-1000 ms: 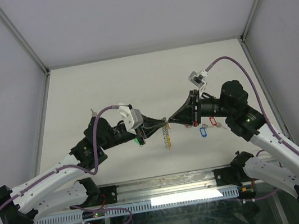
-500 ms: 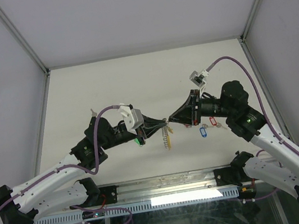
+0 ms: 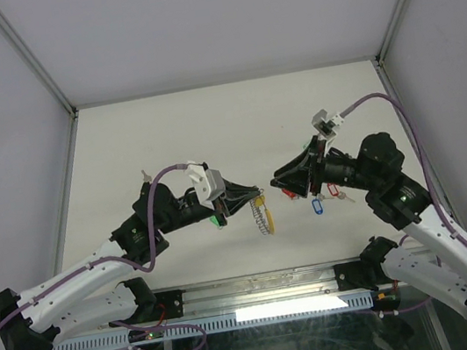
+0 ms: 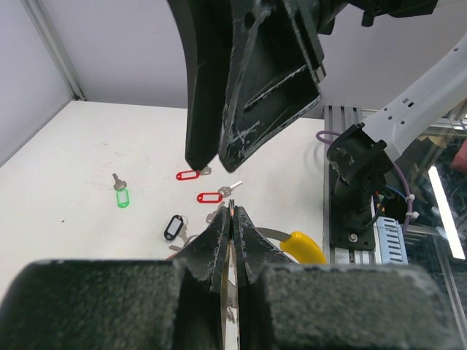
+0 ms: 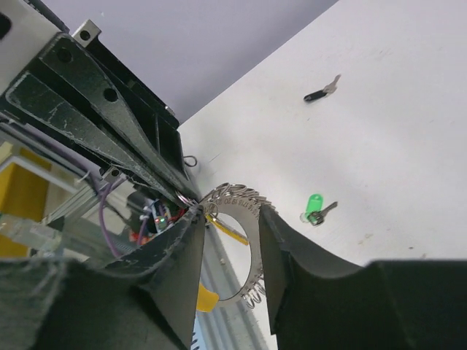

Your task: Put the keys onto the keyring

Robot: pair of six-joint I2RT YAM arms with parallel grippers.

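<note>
My left gripper [image 3: 253,195] is shut on the keyring [image 3: 262,216], a coiled silver ring with a yellow segment that hangs below the fingertips above the table. In the left wrist view the pads [image 4: 219,240] pinch the ring's thin edge, with the yellow segment [image 4: 303,248] to the right. My right gripper [image 3: 276,173] is open and empty, a short way right of the ring. In the right wrist view the keyring [image 5: 248,200] shows between its spread fingers [image 5: 292,248]. Keys with red [image 4: 187,175], black [image 4: 173,227] and green [image 4: 122,197] tags lie on the table. A blue-tagged key [image 3: 317,206] lies under the right arm.
Another red-tagged key [image 3: 333,188] lies by the blue one. A small black key [image 5: 321,91] lies further out on the white table [image 3: 209,134]. Metal frame posts [image 3: 28,56] and grey walls bound the table. A rail [image 3: 261,290] runs along the near edge.
My right gripper has opened and drawn back to the right, away from the left gripper's tips. The keyring stays in the left gripper and now hangs slightly further right.
</note>
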